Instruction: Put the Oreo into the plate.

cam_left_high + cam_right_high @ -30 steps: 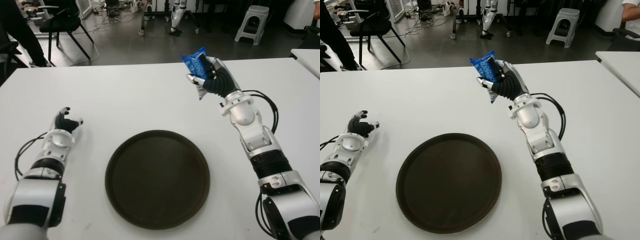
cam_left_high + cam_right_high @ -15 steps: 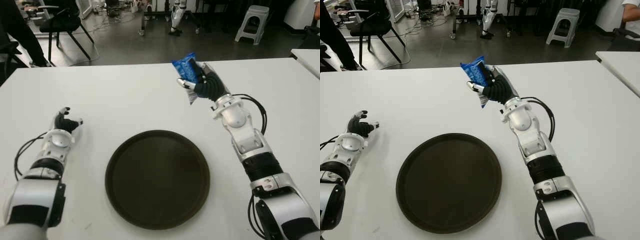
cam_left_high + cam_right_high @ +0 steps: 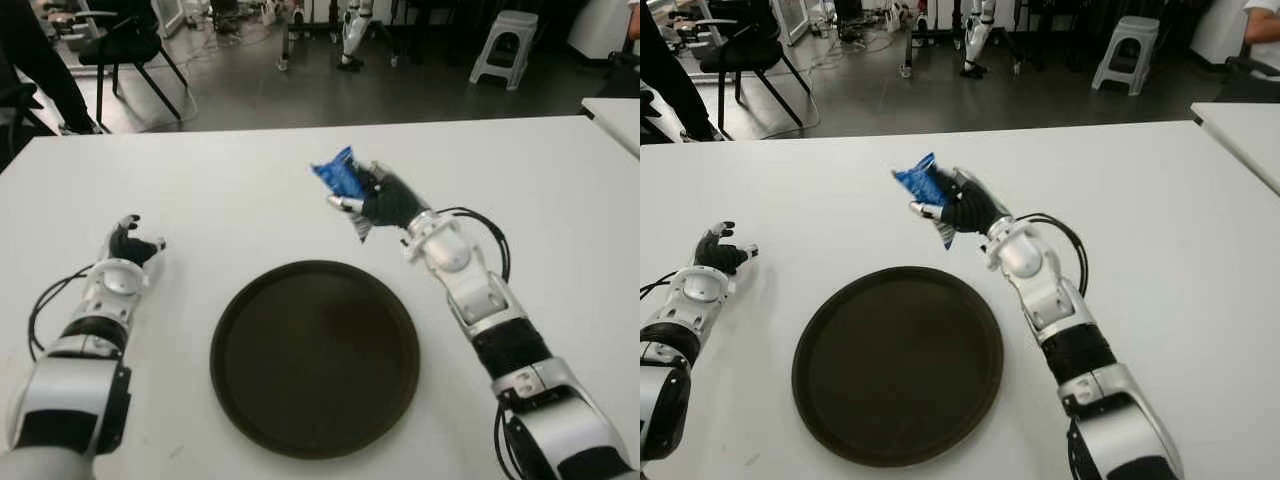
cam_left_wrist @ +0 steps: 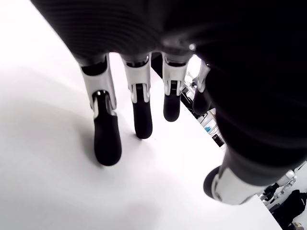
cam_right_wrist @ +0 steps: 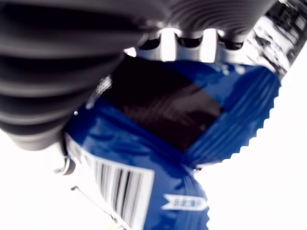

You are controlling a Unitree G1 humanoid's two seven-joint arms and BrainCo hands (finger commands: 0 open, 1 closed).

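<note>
My right hand (image 3: 368, 200) is shut on the blue Oreo packet (image 3: 338, 178), holding it in the air just beyond the far rim of the dark round plate (image 3: 315, 355). The right wrist view fills with that packet (image 5: 192, 158), its barcode and crimped edge showing under my curled fingers (image 5: 187, 38). The plate lies flat on the white table (image 3: 240, 190) with nothing on it. My left hand (image 3: 130, 245) shows at the table's left side, to the left of the plate, fingers relaxed and holding nothing.
Beyond the table's far edge are a black chair (image 3: 125, 50), a grey stool (image 3: 500, 45) and other furniture on a dark floor. A second white table (image 3: 615, 115) shows at the far right. A person's leg (image 3: 45, 65) stands at the far left.
My right hand has carried the Oreo packet to the left and lower, nearer the plate's far rim. The left hand has not moved.
</note>
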